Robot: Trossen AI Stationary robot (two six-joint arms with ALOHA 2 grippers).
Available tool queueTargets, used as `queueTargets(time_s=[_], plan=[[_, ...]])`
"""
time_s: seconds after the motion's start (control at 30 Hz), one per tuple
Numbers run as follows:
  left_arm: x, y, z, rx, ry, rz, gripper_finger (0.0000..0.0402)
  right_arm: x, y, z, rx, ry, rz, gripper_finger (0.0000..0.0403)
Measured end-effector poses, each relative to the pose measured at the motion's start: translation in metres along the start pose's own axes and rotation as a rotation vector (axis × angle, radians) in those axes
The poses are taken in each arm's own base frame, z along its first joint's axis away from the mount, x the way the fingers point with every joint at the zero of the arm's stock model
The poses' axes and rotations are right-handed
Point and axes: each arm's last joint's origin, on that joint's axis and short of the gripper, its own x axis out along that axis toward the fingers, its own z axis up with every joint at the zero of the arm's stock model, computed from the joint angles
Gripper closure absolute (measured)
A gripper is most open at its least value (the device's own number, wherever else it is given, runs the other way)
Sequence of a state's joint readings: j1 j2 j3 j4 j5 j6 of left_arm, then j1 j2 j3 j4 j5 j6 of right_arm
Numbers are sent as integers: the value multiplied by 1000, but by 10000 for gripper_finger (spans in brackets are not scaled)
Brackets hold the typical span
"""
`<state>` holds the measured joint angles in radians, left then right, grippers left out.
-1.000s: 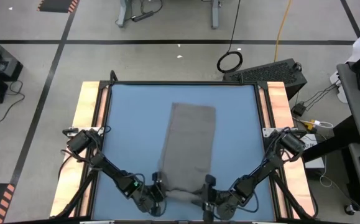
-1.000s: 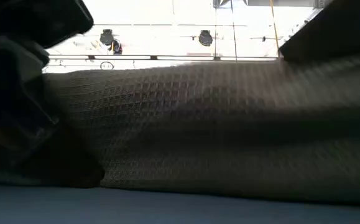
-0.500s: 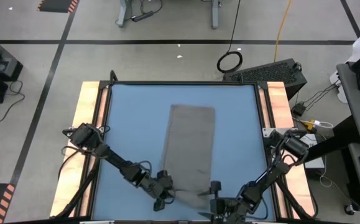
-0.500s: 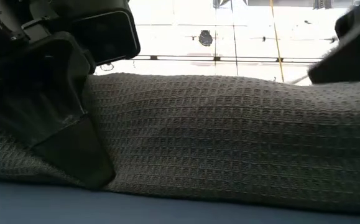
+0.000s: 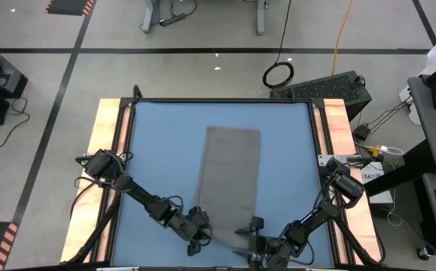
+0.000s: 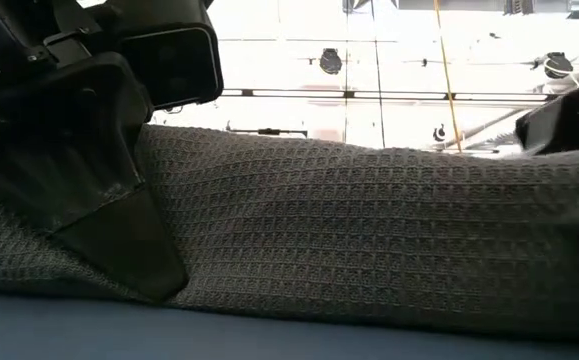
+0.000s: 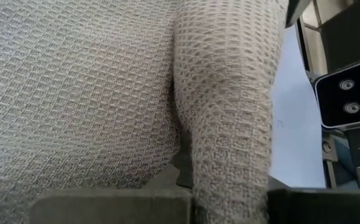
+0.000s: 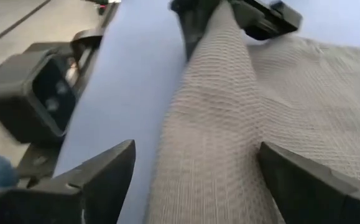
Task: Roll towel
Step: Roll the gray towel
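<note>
The dark grey waffle-weave towel lies as a long strip down the middle of the blue table, its far end flat. Its near end is wound into a thick roll that rests on the tabletop and runs left to right. My left gripper is shut on the roll's left end. My right gripper is at the roll's right end, open. In the right wrist view its fingers stand on either side of the roll, apart from it. My left gripper pinches the left end of the roll between its two fingers, several layers of cloth together. The fingers slant down from the table's near left and lie across the roll's end. The roll lies on the table and on the flat cloth behind it.
Bare blue tabletop lies on both sides of the towel strip, inside pale wooden side rails. The table's near edge is close behind both grippers. Beyond the far edge are floor, cables and equipment.
My left gripper has stayed in place and turned a little with the towel's near end, which has rolled up thicker; the far end has stayed flat. My right gripper has shifted along the near edge and sunk toward the table.
</note>
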<state>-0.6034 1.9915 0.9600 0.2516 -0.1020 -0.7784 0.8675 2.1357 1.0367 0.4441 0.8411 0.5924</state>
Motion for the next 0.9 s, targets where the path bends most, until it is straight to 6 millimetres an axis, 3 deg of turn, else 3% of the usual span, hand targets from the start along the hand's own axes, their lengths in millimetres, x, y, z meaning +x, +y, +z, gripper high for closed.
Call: queueTargets(time_s=[0.13, 0.33, 0.47, 0.63, 0.77, 0.9], plan=[[0, -2, -3, 20, -15, 21, 377, 4, -4, 2, 72, 2, -15, 107], [-1, -8, -10, 57, -46, 53, 363, 5, -7, -2, 163, 38, -31, 214], [-2, -12, -12, 61, -65, 49, 304, 5, -6, -3, 259, 82, 8, 291], [-2, -14, -10, 54, -92, 29, 198, 7, -6, -3, 328, 115, 43, 381], [-6, -16, -8, 65, -95, 27, 126, 5, -4, -4, 345, 114, 44, 389], [-25, -18, -1, 104, -59, 55, 95, 5, -4, -2, 408, 112, 40, 387]])
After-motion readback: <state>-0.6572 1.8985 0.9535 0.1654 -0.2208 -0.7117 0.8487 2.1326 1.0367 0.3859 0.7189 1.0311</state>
